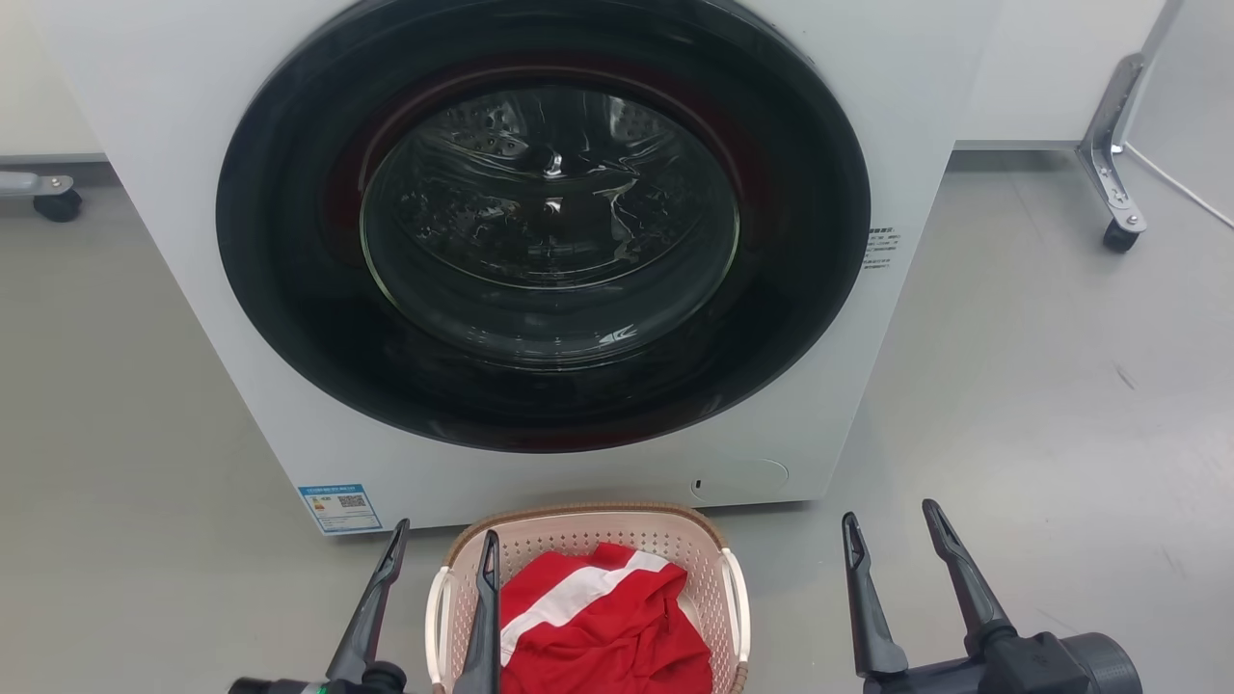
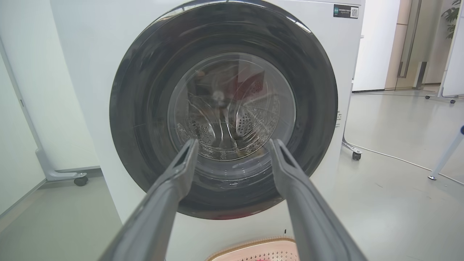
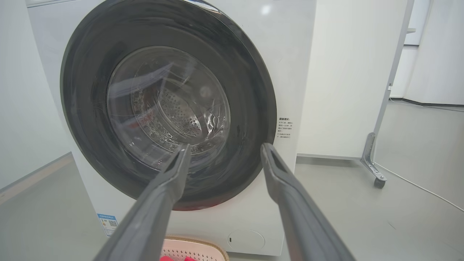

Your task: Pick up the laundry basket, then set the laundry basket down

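The laundry basket (image 1: 694, 554) is pale pink with perforated walls, a brown rim and white side handles. It stands on the floor just in front of the washer, holding a red and white garment (image 1: 598, 627). My left gripper (image 1: 445, 547) is open at the basket's left handle, one finger over the basket, the other outside it. My right gripper (image 1: 892, 520) hangs open to the right of the basket, apart from it. The left wrist view catches the basket's far rim (image 2: 253, 246) below its open gripper (image 2: 233, 145). Under the open gripper (image 3: 224, 148) of the right wrist view lies the same rim (image 3: 195, 246).
A white front-loading washer (image 1: 540, 231) with a shut dark round door stands close ahead. White partition panels on wheeled feet (image 1: 1118, 231) stand behind it at both sides. A cable (image 1: 1176, 183) runs across the grey floor at the right.
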